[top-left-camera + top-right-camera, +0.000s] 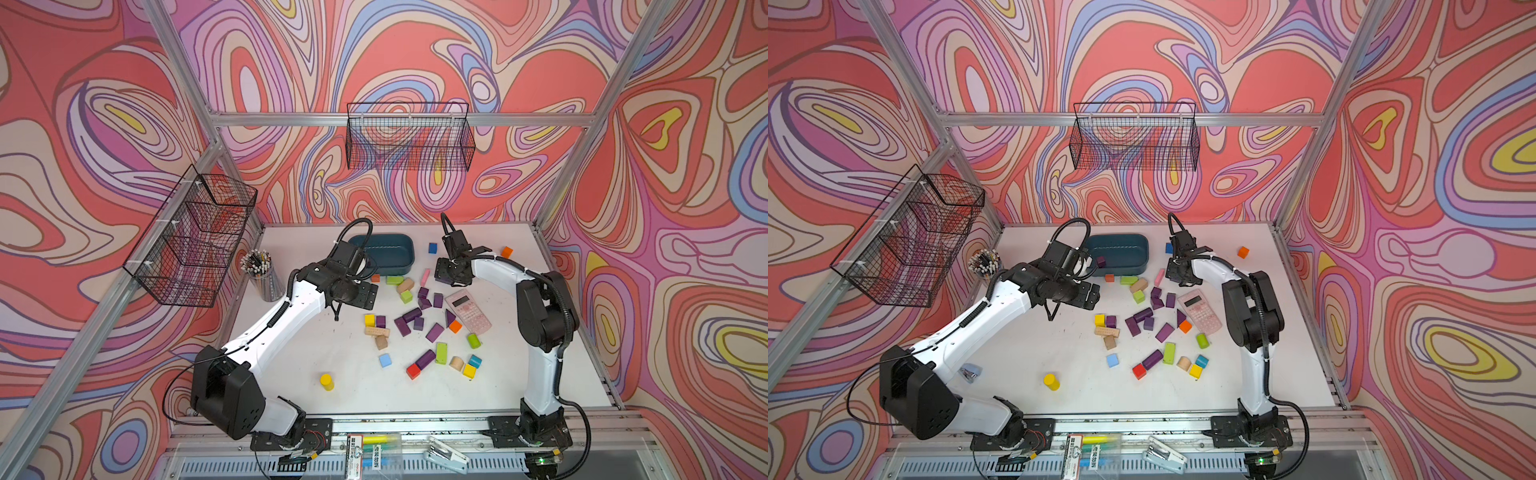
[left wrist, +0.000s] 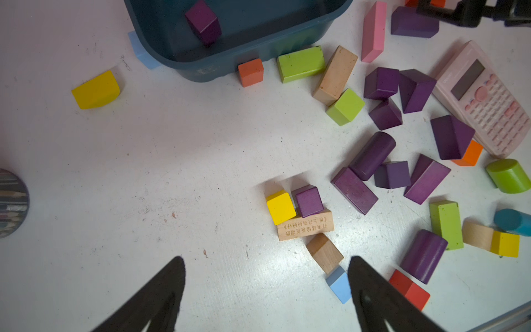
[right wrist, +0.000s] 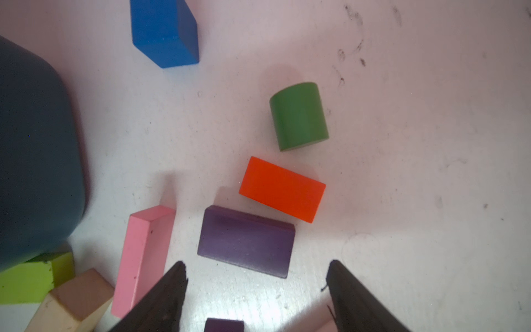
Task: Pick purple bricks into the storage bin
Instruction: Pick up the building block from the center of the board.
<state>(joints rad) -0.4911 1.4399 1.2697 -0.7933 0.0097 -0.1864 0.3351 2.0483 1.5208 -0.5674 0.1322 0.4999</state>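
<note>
White and scuffed with small dark marks, the table top (image 1: 332, 386) fills the lower middle of both top views. You have only just begun, I think. One small dark-purple painted wooden brick (image 2: 202, 21) lies inside the shallow dark teal plastic storage bin (image 1: 390, 254). The bin sits at the back of the table, near the middle of the frame. Nearly all the work looks left to do.

About eleven more purple bricks (image 1: 434, 332) lie loose on the table, just below and to the right of the bin in a top view. They are cubes, long bars, round pegs and a wedge. Their paint is flat and dull. The bin is smooth, with rounded corners and low walls.

Your left claw (image 2: 265, 260) is spread wide and holds nothing. It hangs over bare table, near a purple cube (image 2: 309, 201) that touches a yellow cube (image 2: 281, 207) and a plain wood bar with writing (image 2: 305, 227).

Your right claw (image 3: 257, 262) is spread wide and empty too. A flat purple bar (image 3: 247, 241) lies just in front of its tips. A pale pink bar (image 3: 143, 258) and an orange block (image 3: 283, 188) lie just beside that bar.

Further out, a pink calculator with many small buttons (image 1: 467, 311) lies at the right side of the purple bunch.
</note>
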